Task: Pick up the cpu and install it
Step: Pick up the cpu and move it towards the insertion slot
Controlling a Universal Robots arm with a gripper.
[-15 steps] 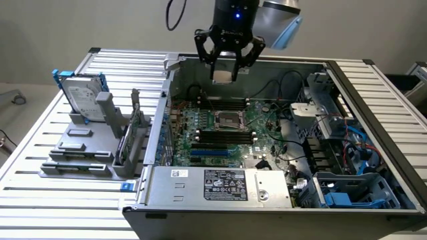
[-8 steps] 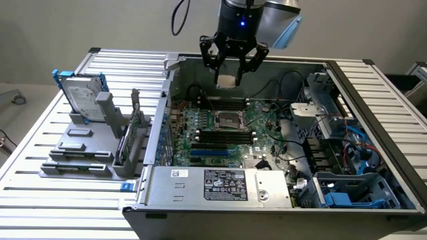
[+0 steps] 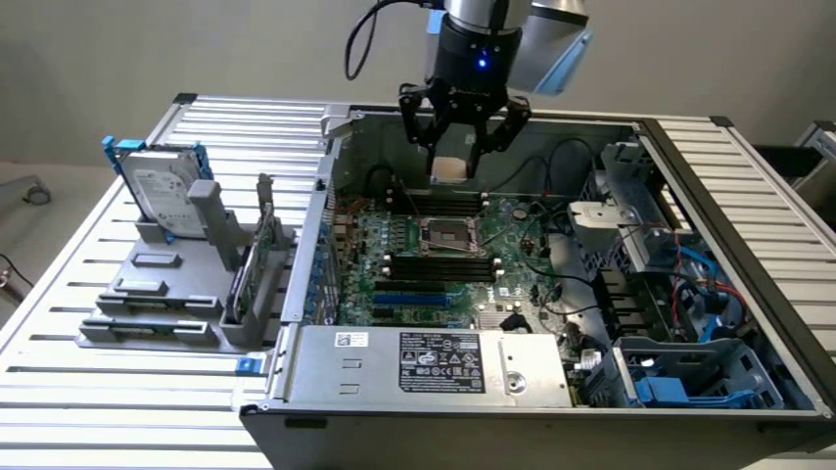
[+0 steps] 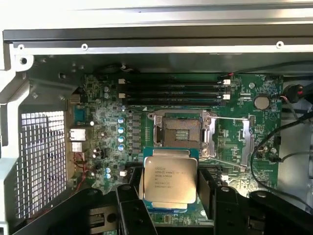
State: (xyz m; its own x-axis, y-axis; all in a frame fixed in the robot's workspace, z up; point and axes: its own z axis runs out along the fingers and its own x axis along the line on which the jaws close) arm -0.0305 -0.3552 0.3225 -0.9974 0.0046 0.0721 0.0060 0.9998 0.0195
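Observation:
My gripper point(image 3: 452, 157) hangs over the back of the open computer case, shut on the cpu point(image 3: 448, 167), a small pale square held up in the air between the black fingers. In the wrist view the cpu point(image 4: 168, 179) shows its silvery top with printed text, and the gripper point(image 4: 171, 201) has a dark finger on each side of it. Beyond the chip, on the green motherboard point(image 4: 244, 161), lies the metal-framed socket point(image 4: 182, 133), open and bare, with its retention lever swung out. In the exterior view the socket point(image 3: 448, 235) is below and in front of the gripper.
Black memory slots point(image 4: 171, 90) run beside the socket. Case walls point(image 3: 327, 196) surround the board, with a power supply point(image 3: 418, 360) at the front, plus cables and drive cages point(image 3: 653, 274) at the exterior view's right. A grey stand carrying a hard drive point(image 3: 163, 191) occupies the slatted table on the exterior view's left.

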